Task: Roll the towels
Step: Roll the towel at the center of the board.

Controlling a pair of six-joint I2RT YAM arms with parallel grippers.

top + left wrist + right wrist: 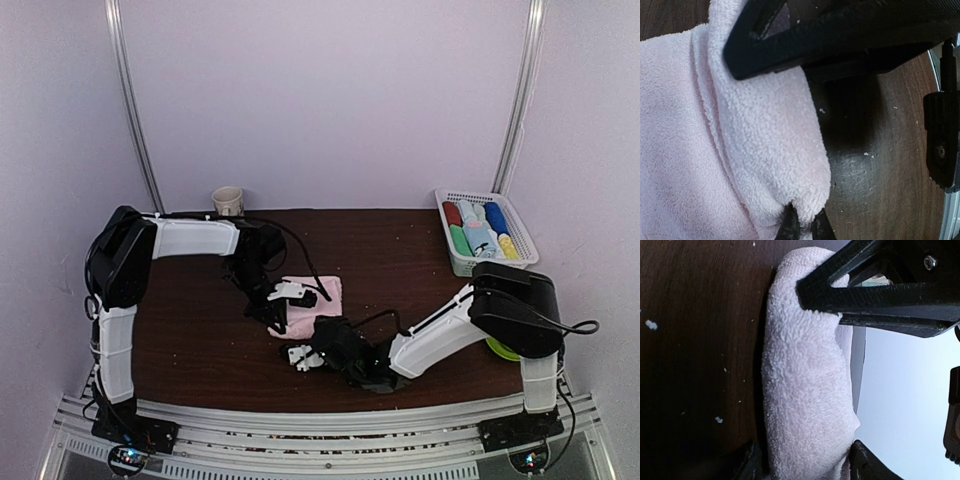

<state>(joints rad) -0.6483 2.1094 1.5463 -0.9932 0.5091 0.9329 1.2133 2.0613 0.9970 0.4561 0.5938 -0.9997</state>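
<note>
A towel (pixel 318 300) lies central on the table (pixel 200 340) — basket (pixel 468 264) with rolled towels (pixel 480 230) far right, cup (pixel 228 201) behind-left.

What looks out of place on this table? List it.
Small white specks are scattered over the dark table. A lime-green object sits half hidden behind the right arm, at the table's edge; what it is cannot be told.

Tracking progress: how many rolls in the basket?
5: red roll far left, green roll near left, pale blue roll middle, blue roll far right, yellow roll near right. Others may be hidden underneath.
</note>
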